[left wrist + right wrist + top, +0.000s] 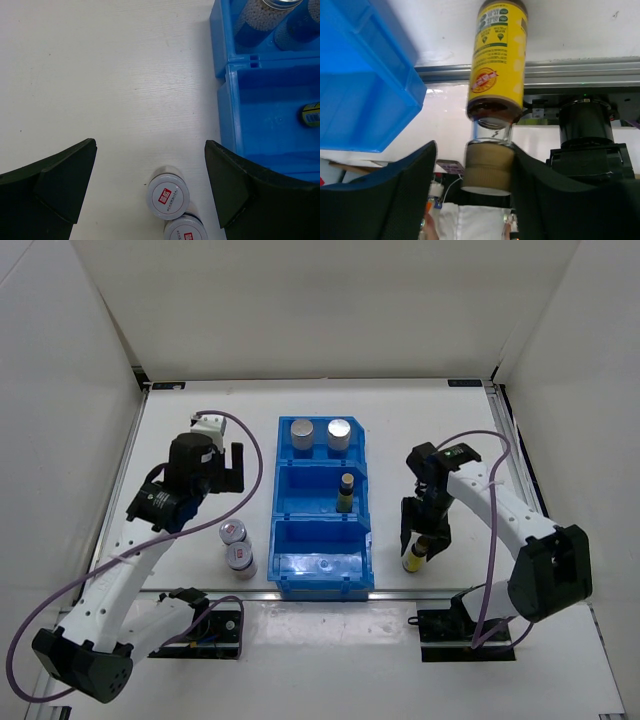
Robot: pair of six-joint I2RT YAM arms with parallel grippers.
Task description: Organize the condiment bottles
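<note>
A slim yellow bottle [498, 55] with a tan cap [487, 165] stands near the table's front right edge [413, 560]. My right gripper [474, 150] straddles the cap: the right finger touches it and a gap shows on the left, so the jaws are open. Another yellow bottle [345, 492] stands in the middle compartment of the blue bin [322, 580]. Two silver-capped bottles [302, 432] [339, 432] fill the far compartment. Two squat red-marked bottles [168, 195] [185, 231] stand left of the bin. My left gripper [150, 145] hangs open above them, holding nothing.
The bin's near compartment [325, 558] holds nothing. The bin's left wall [227, 90] lies close to my left gripper's right finger. The metal front rail [580, 72] runs just past the yellow bottle. White walls enclose the table.
</note>
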